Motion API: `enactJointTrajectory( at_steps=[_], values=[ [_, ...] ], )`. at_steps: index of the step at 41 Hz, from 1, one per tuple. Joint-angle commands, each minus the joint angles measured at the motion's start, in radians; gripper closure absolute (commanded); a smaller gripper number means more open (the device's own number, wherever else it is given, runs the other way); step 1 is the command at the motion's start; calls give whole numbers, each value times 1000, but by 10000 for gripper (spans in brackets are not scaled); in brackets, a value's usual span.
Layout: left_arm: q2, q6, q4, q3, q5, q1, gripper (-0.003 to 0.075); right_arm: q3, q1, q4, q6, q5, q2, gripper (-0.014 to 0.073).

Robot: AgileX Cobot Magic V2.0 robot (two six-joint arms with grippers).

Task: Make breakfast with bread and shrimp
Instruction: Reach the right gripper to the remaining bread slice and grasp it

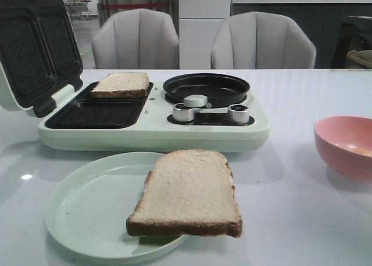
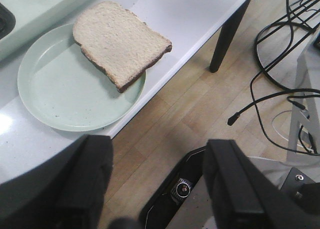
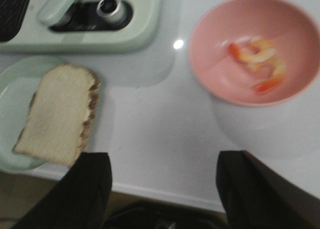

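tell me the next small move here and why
Probably lower the right tool, which is open and empty, toward the shrimp in the pink bowl. One bread slice already lies in the sandwich maker, with nothing on it yet.

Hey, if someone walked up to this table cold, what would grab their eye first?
Probably the big slice of bread hanging over the right rim of the pale green plate up front. Behind it, the open sandwich maker holds a second slice, and a pink bowl with shrimp sits at the right.
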Motion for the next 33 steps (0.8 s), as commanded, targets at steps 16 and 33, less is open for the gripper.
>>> enactJointTrajectory(
  at_steps=[16,33],
  values=[
    [-1,1,8,-26,-53,-8,265,-36,265,497,-320,-184,462,44],
    [-1,1,9,-26,-53,-8,265,-206,319,509,-328,-163,777,44]
  ],
)
